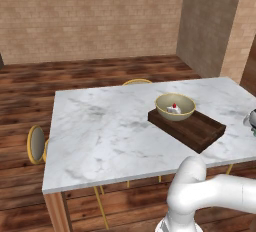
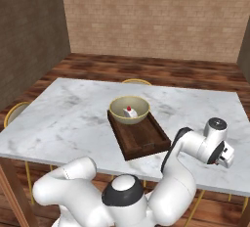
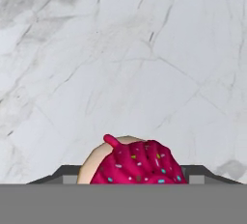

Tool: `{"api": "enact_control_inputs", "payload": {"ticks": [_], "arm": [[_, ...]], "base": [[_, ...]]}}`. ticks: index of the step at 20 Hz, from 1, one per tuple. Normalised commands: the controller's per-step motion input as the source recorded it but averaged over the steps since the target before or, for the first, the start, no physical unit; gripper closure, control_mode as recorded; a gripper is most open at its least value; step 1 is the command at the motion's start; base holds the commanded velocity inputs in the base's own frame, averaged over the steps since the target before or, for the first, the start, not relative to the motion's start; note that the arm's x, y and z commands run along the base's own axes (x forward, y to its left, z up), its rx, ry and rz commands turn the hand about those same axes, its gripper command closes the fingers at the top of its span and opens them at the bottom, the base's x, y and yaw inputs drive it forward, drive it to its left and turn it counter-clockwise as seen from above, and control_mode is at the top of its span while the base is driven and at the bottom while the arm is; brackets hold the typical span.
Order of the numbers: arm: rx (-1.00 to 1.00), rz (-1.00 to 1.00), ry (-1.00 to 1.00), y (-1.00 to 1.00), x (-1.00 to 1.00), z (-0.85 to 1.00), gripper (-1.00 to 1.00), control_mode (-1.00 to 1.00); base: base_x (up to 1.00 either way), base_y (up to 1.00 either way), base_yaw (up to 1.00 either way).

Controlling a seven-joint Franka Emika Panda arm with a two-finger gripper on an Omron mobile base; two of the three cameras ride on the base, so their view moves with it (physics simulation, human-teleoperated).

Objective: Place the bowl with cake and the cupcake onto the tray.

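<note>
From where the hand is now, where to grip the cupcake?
Grip the cupcake across its sides below the frosting, coming straight down. It sits upright on the marble table right under the hand, and the domed pink sprinkled top gives the fingers no flat hold.

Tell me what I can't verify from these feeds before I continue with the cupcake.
- Cupcake, hand view: its wrapper and base are hidden behind the hand's own grey body.
- Hand, right base view: too small and turned away to read the finger gap or any contact.
- Tray, left base view: the bowl with cake hides its far end.
</note>
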Motion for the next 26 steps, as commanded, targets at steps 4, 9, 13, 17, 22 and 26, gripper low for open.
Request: {"api": "enact_control_inputs", "payload": {"ticks": [4, 9, 13, 17, 22, 26], "arm": [[0.0, 0.0, 0.0, 0.0, 0.0, 0.0, 1.0, -1.0], [0.0, 0.0, 0.0, 0.0, 0.0, 0.03, 1.0, -1.0], [0.0, -0.01, 0.0, 0.0, 0.0, 0.22, 1.0, -1.0], [0.0, -0.03, -0.01, 0.0, 0.0, 0.29, 1.0, -1.0], [-0.02, -0.01, -0.02, 0.12, 0.0, 0.23, 1.0, -1.0], [-0.05, 0.0, -0.01, 0.26, 0.0, 0.16, 1.0, -1.0]], "base": [[0.0, 0.0, 0.0], [0.0, 0.0, 0.0], [0.0, 0.0, 0.0], [0.0, 0.0, 0.0], [0.0, 0.0, 0.0], [0.0, 0.0, 0.0]]}}
